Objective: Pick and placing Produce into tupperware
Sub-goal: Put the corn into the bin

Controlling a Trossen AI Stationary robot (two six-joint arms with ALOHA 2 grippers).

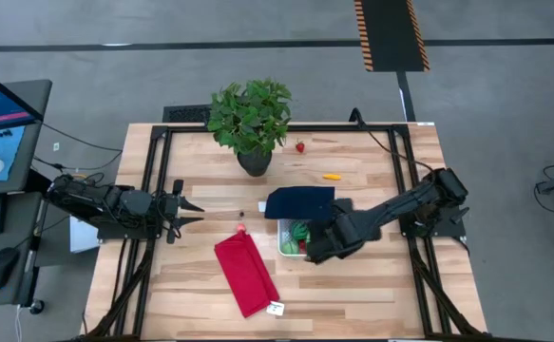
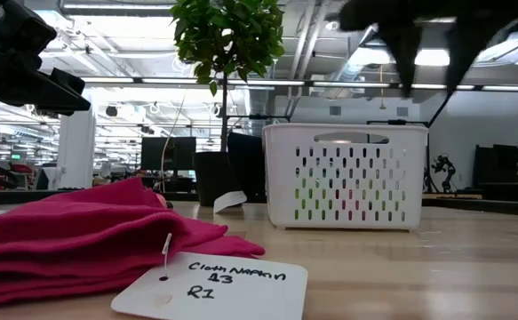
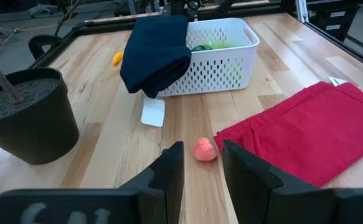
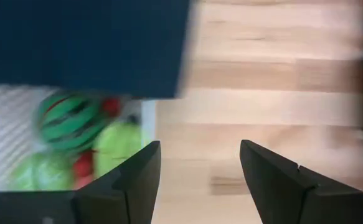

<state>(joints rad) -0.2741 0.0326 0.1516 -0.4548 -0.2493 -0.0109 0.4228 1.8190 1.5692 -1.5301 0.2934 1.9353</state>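
Right gripper (image 1: pixel 307 249) fingers spread (empty) over white basket (image 1: pixel 284 245).

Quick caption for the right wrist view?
Open right gripper beside white basket holding striped watermelon and green produce.

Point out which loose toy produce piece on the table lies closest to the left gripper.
The small pinkish-red piece just ahead of the left gripper, beside the red cloth. The orange piece and strawberry lie far off near the plant.

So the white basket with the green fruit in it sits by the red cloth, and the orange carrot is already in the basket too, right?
Not quite. The orange carrot is not in the white basket; the high view shows it lying on the bare table behind the basket. The rest holds: green fruit is in the basket, which sits by the red cloth.
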